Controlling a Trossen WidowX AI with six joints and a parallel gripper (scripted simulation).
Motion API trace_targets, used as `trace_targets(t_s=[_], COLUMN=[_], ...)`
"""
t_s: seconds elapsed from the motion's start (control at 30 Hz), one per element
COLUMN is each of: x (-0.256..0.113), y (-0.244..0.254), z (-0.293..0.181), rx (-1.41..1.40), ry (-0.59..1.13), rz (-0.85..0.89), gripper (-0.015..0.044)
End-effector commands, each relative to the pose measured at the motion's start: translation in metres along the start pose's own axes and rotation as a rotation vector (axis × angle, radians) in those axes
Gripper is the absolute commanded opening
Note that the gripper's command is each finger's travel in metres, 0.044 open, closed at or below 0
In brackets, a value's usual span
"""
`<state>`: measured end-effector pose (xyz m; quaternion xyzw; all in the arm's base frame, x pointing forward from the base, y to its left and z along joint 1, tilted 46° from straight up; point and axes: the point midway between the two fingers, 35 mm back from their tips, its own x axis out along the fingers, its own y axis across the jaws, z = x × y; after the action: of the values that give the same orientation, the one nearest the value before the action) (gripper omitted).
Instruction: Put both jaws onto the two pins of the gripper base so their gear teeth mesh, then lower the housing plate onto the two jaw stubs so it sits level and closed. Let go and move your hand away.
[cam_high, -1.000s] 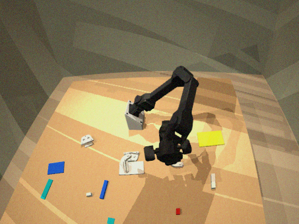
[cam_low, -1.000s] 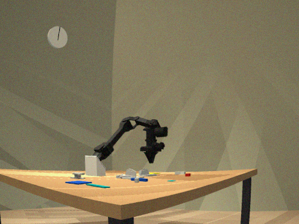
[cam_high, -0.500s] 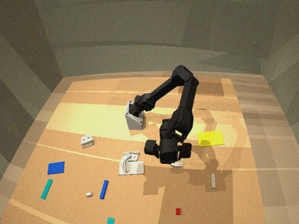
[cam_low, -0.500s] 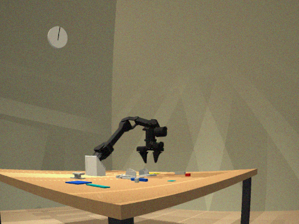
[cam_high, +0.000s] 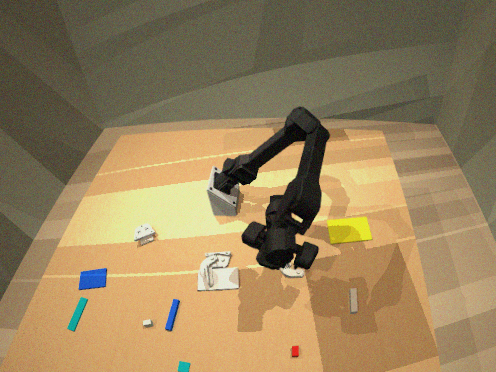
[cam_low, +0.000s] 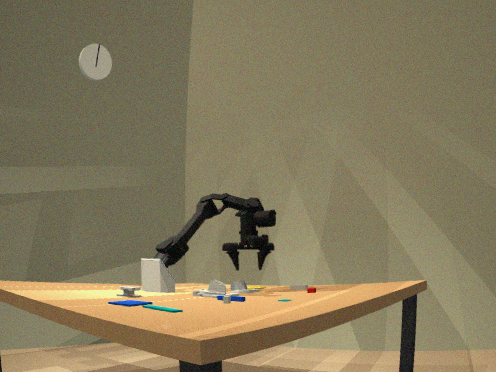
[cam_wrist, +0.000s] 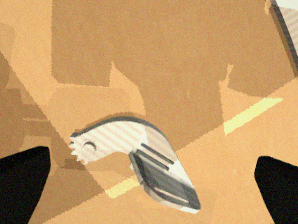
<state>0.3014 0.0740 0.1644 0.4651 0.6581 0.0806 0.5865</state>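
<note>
The white gripper base (cam_high: 228, 280) lies mid-table, its edge at the top right of the wrist view (cam_wrist: 288, 31). One white curved jaw (cam_high: 205, 272) (cam_low: 216, 287) lies on it; whether it sits on its pin is too small to tell. The other jaw (cam_high: 294, 273) (cam_low: 239, 286) (cam_wrist: 120, 139) lies loose on the table, gear teeth to the left in the wrist view. The white housing plate (cam_high: 145, 231) (cam_low: 129, 289) stands apart at the left. My gripper (cam_high: 280, 250) (cam_low: 249, 269) (cam_wrist: 156, 163) is open and empty, high above the loose jaw, with a fingertip to either side of it in the wrist view.
The grey arm mount (cam_high: 223, 202) (cam_low: 152, 275) stands behind the base. A yellow plate (cam_high: 349, 230) and grey bar (cam_high: 353, 300) lie right. A blue plate (cam_high: 93, 279), teal bar (cam_high: 77, 314), blue bar (cam_high: 172, 315), small white block (cam_high: 147, 323), red block (cam_high: 295, 351) and teal piece (cam_high: 184, 367) lie around.
</note>
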Motion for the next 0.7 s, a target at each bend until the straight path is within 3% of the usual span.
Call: trace_targets(t_s=[0.0,0.67], x=[-0.0005,-0.0025], y=[-0.0004,-0.0023], z=[-0.0023,-0.0104], rx=[0.093,0.557], ry=[0.001,0.001], rz=[0.000,-0.001], gripper=[0.0440,0.0440])
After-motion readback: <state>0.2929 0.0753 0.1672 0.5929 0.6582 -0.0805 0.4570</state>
